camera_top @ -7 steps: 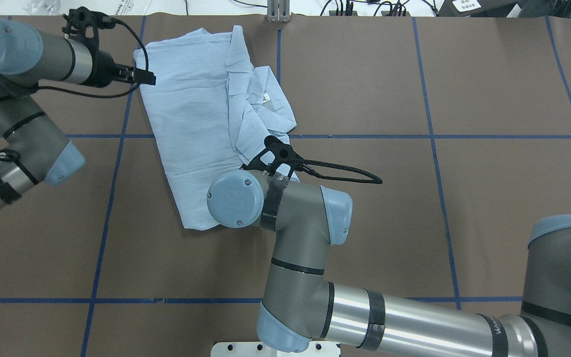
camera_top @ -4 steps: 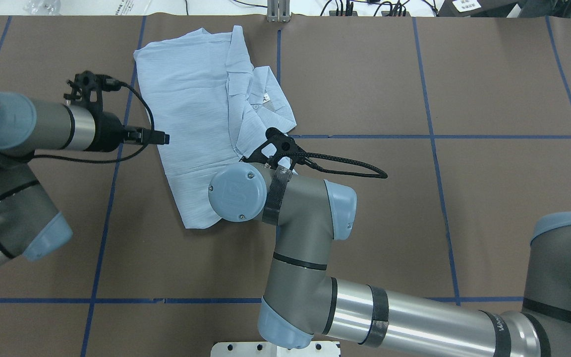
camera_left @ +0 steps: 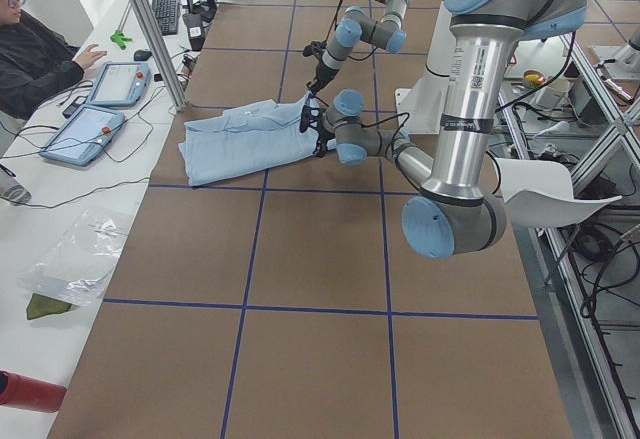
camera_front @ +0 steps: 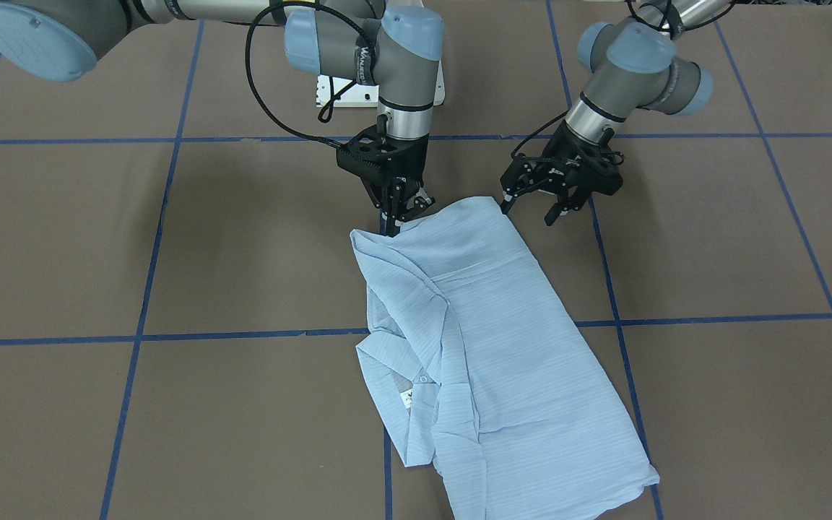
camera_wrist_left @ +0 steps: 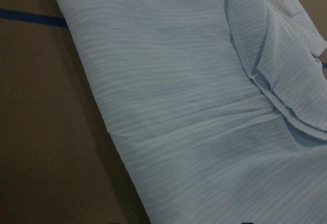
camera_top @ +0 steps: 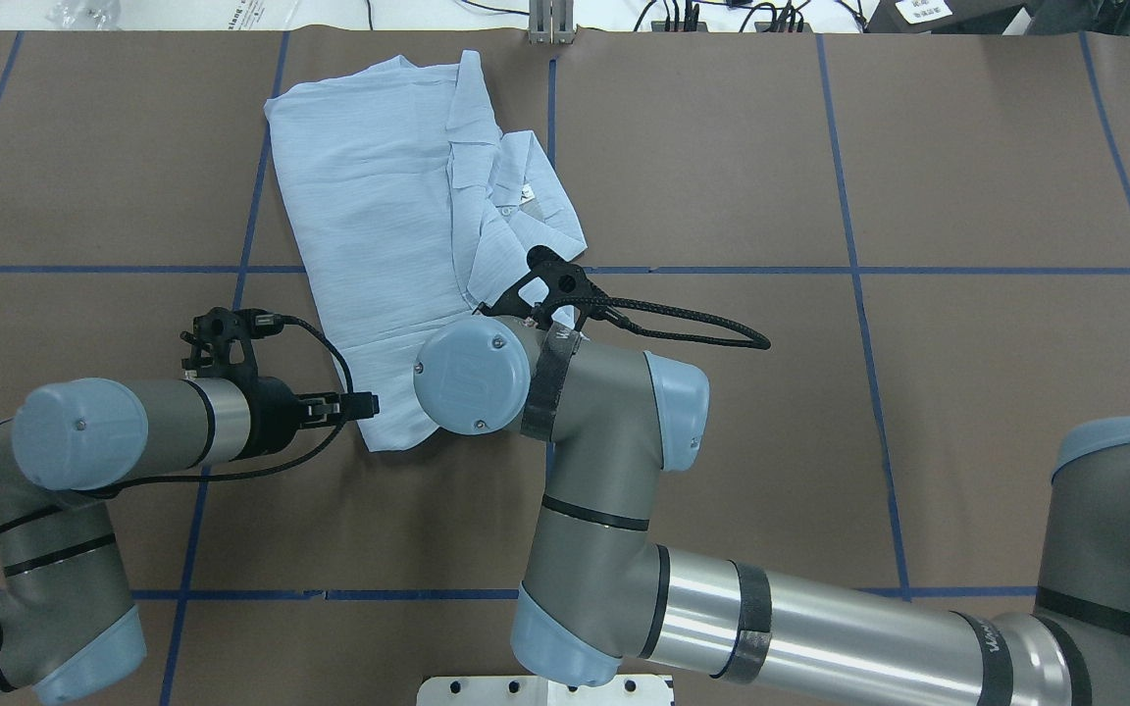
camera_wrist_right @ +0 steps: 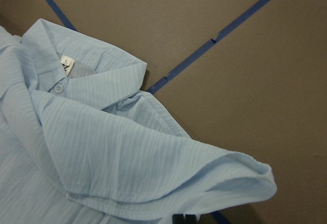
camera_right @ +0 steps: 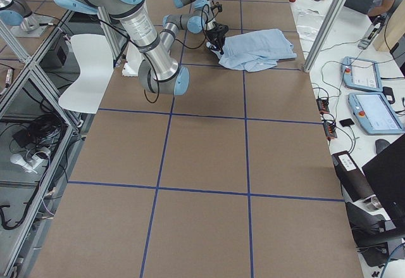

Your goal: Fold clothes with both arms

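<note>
My left gripper [camera_front: 529,214] hangs low with its jaws parted and nothing between them. It is just beside the near left corner of the shirt [camera_front: 503,347] and, as far as I can see, is not touching it. I judge it stands there because this corner is the next one to take. The hem lies thin and flat on the table [camera_front: 170,274], so one finger will have to slide under it.

Ahead of this gripper the shirt stretches away as a long folded panel. Its collar [camera_wrist_right: 87,55] and small label [camera_wrist_right: 66,63] lie farther out, toward the side of my right gripper [camera_front: 394,219].

That gripper points down at a slant toward the other near corner, and its fingers seem closed on the hem there. In the right wrist view the fabric rises in a small loop toward them. With both corners held, I think the hem can be carried forward over the panel.

The far end of the shirt lies near the far edge of the table, so the fold must land on the cloth itself, not beyond it. Outward from each gripper there is wide brown surface with blue tape lines [camera_front: 243,336] — good room for the elbows. Between the two grippers the space is narrow.
</note>
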{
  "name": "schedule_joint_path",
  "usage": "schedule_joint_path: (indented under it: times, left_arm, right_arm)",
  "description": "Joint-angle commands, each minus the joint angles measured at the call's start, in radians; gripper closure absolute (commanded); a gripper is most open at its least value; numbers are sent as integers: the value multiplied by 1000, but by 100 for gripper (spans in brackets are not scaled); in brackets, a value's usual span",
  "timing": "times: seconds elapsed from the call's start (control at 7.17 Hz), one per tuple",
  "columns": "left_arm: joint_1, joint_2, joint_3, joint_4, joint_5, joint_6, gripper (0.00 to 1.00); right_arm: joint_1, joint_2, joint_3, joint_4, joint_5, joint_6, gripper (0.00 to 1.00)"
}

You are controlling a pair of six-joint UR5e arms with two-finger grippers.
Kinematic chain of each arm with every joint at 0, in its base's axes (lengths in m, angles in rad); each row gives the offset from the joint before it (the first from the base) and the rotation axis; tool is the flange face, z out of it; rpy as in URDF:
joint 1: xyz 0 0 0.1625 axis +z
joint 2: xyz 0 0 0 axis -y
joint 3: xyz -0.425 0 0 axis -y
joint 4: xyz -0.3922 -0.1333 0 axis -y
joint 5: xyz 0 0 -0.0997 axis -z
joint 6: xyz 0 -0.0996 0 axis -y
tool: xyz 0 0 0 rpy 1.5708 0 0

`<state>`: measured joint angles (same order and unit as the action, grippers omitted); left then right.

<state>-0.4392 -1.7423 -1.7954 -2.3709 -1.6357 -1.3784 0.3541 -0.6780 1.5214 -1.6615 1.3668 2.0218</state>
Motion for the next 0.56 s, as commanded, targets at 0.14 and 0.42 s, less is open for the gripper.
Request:
schedule_joint_path:
  times: [0.14, 0.42]
  left_arm:
    - [54, -5, 7, 2, 14, -25, 36]
    - [68, -20, 11, 2, 17, -25, 41]
  right_arm:
    - [2, 0, 5, 0, 0, 1, 100]
    - [0, -2, 6, 0, 0, 0, 100]
